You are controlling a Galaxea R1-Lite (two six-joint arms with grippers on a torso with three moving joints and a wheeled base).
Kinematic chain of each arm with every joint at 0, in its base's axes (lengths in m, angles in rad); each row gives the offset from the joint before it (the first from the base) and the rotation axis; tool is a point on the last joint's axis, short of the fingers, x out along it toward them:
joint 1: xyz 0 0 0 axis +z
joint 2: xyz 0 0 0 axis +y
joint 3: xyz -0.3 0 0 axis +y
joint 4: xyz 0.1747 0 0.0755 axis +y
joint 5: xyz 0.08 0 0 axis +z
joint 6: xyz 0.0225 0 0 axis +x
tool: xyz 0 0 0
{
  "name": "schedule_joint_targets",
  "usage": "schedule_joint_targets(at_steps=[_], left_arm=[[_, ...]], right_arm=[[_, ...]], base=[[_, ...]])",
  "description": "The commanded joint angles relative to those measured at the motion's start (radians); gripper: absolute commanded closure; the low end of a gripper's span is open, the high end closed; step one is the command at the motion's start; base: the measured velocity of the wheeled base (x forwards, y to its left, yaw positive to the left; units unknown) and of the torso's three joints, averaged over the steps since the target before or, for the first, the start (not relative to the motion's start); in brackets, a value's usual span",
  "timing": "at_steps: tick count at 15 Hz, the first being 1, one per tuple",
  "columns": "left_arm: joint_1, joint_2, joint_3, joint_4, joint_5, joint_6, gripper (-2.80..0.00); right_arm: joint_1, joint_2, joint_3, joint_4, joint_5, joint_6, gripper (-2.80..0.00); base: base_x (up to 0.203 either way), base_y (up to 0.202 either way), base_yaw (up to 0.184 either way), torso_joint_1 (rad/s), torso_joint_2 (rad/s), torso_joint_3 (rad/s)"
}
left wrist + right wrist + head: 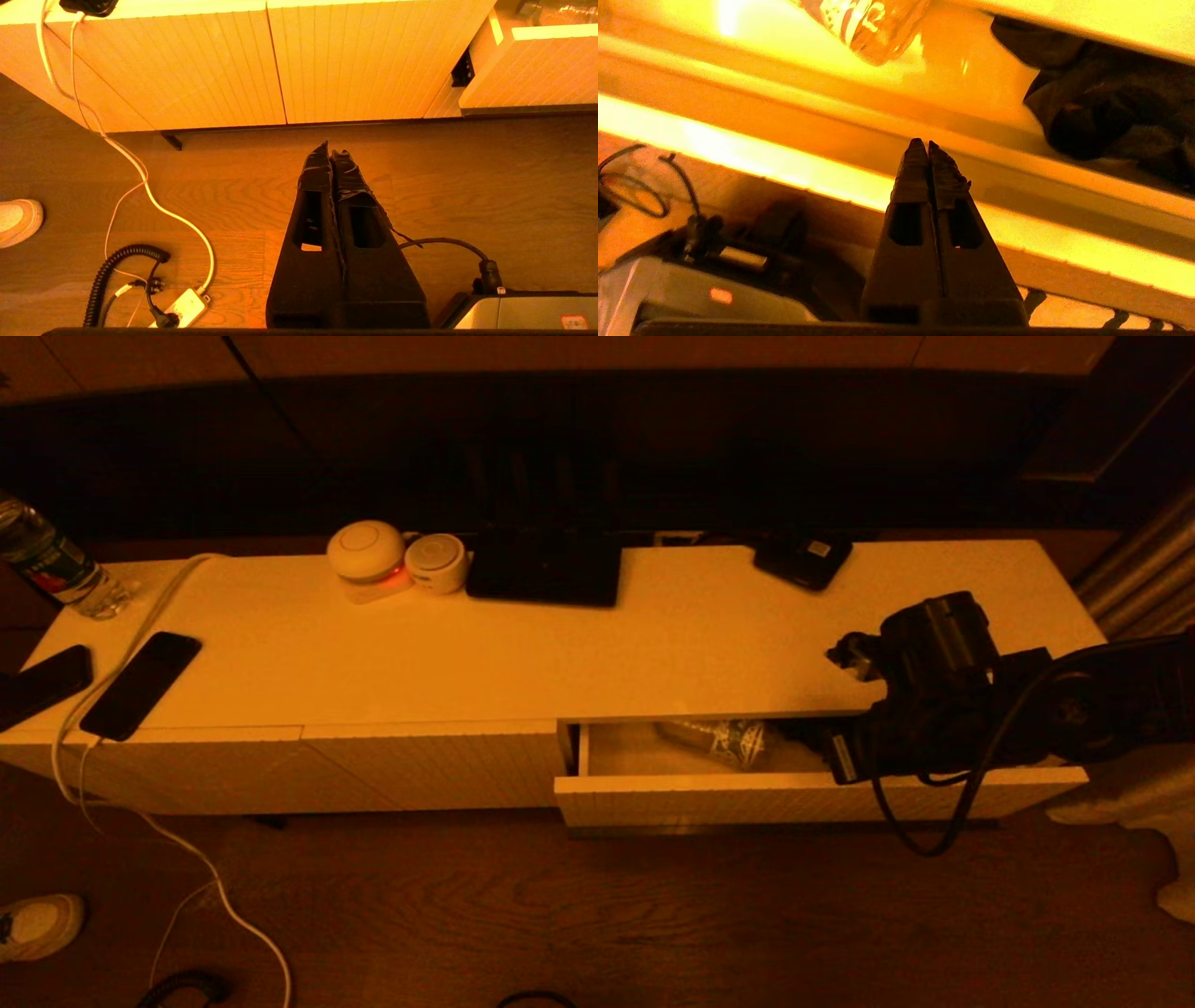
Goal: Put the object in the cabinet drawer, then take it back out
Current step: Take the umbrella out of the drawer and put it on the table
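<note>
Inside the open drawer [803, 795], a crinkly clear bottle [724, 742] lies on its side, so the retrieval seems next. The right gripper [928, 145], fingers pressed together and empty, hovers at the ribbed front; it must open and reach in. The left gripper [331, 151], closed, hangs over the wood floor.

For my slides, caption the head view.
Right claw over the open drawer, a bottle lying inside.

Head camera overlooks cabinet drawer [803, 798]; wrist cameras view it closer.
</note>
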Motion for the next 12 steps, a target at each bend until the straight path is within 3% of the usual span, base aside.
schedule_joint_targets(at_steps=[1, 12], left_arm=[[0.000, 0.000, 0.000, 0.000, 0.001, 0.000, 0.00], [0.000, 0.000, 0.000, 0.000, 0.001, 0.000, 0.00]], right_arm=[[-0.007, 0.040, 0.009, -0.065, -0.015, 0.000, 0.00], [0.001, 0.054, 0.055, -0.083, -0.020, -0.005, 0.00]], base=[[0.000, 0.000, 0.000, 0.000, 0.00, 0.000], [0.000, 0.000, 0.000, 0.000, 0.00, 0.000]])
